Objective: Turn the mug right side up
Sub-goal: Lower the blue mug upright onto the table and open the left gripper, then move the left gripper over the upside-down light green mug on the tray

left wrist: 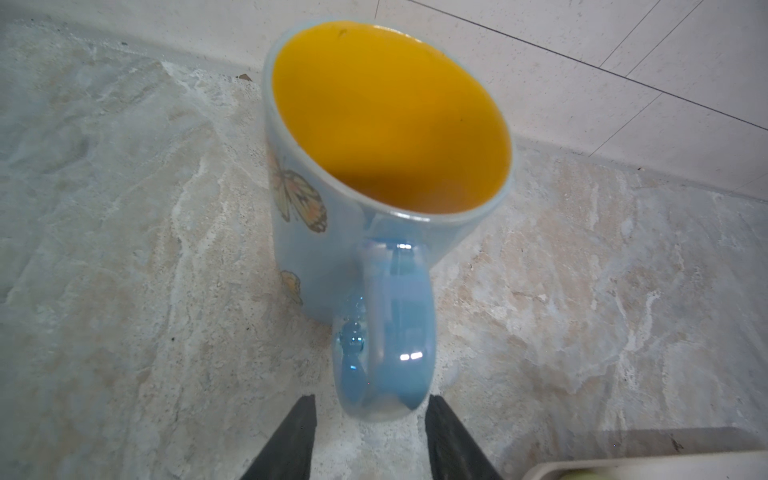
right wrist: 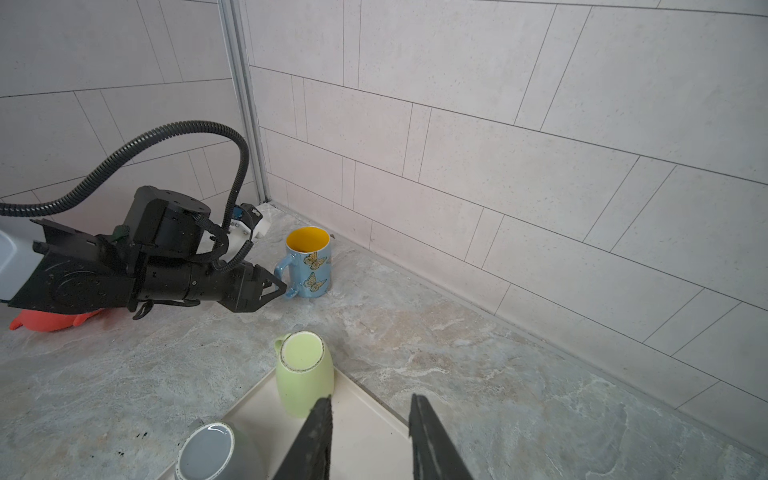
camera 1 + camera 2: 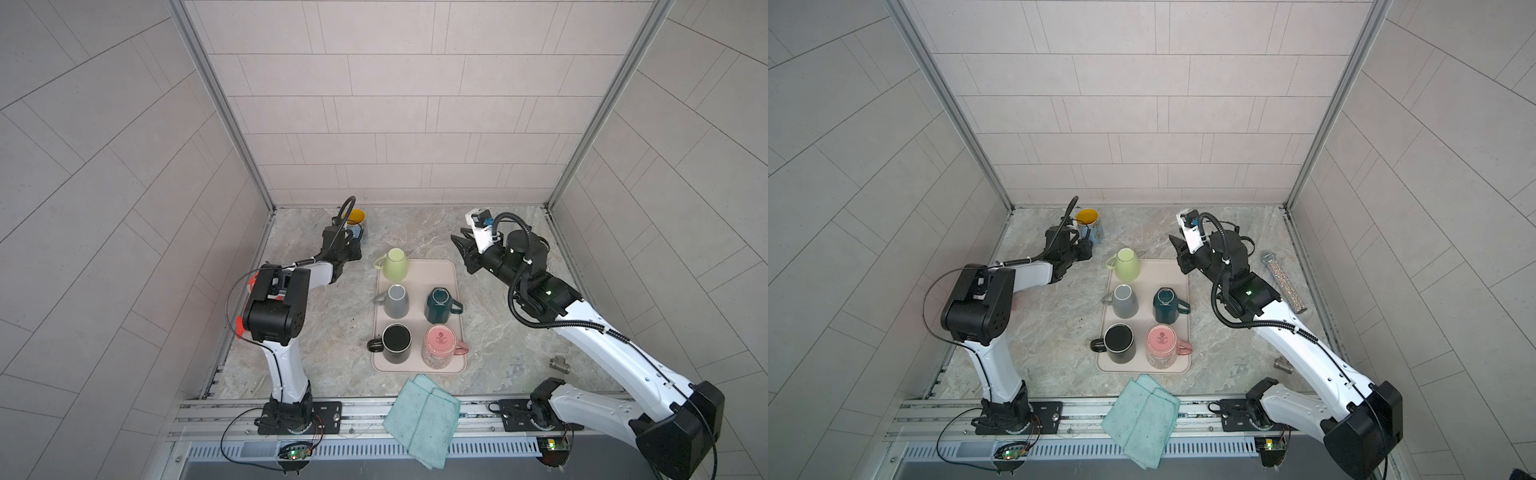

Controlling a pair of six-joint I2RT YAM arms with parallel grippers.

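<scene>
The mug (image 3: 1089, 218) stands upright on the table (image 3: 1142, 232), at 11 o'clock from the tray (image 3: 1173, 274). The left gripper (image 1: 372, 402) has its jaws parted astride the handle (image 1: 390, 332), gripping nothing. The right gripper (image 2: 370, 401) is narrow and empty. A skewed retreat could snag the handle and tip the mug.

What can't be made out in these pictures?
Light blue butterfly mug with yellow inside: handle hidden behind the left gripper in both top views.
Upside-down pink mug: base print too small to read in both top views.
Grey ceramic mug: cut off by the frame edge in the right wrist view.
</scene>
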